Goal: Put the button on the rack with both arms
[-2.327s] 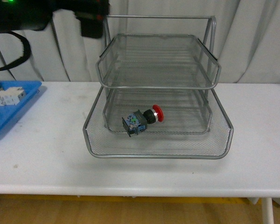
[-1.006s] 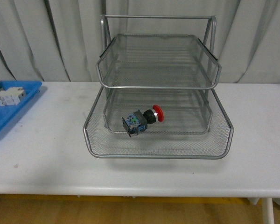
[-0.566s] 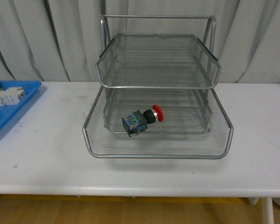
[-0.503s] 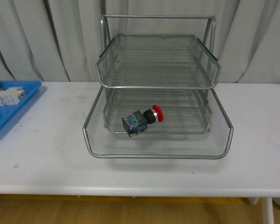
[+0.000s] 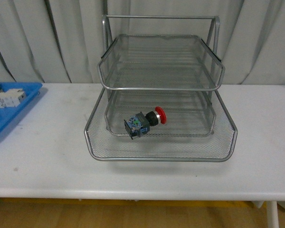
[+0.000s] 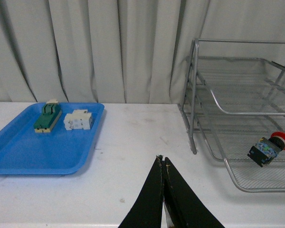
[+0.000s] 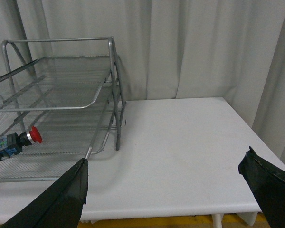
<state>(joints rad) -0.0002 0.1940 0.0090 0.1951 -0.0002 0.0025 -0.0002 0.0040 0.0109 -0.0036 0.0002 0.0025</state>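
1. White table (image 5: pixel 47 161) first, wide and flat, carrying the rack in its middle, with a pale curtain (image 5: pixel 23 42) hanging behind the rack.
2. Silver wire rack (image 5: pixel 161 159) next: two mesh tiers in a tube frame, with the lower tier jutting out toward the front.
3. Off to the rack's left, well apart from it, a blue tray (image 6: pixel 33 152) lies on the table.
4. Right gripper (image 7: pixel 165 159), seen from its own wrist camera: its two black fingers are spread far apart and hold nothing. It hangs above the table on the rack's right side.
5. Left gripper (image 6: pixel 162 164): the fingers are pressed together tip to tip with nothing between them. It sits between the blue tray and the rack, clear of both.
6. And there's the button (image 5: pixel 145 122)! It is inside the rack below the top tier, left of the rack's centre.
   - It lies on its side with the red cap toward the rack's right.
   - It sits on the lower tier, behind that tier's front rim.
7. In the blue tray, on the side away from the rack, a green block (image 6: pixel 47 118) lies just beside a white block (image 6: pixel 77 120).
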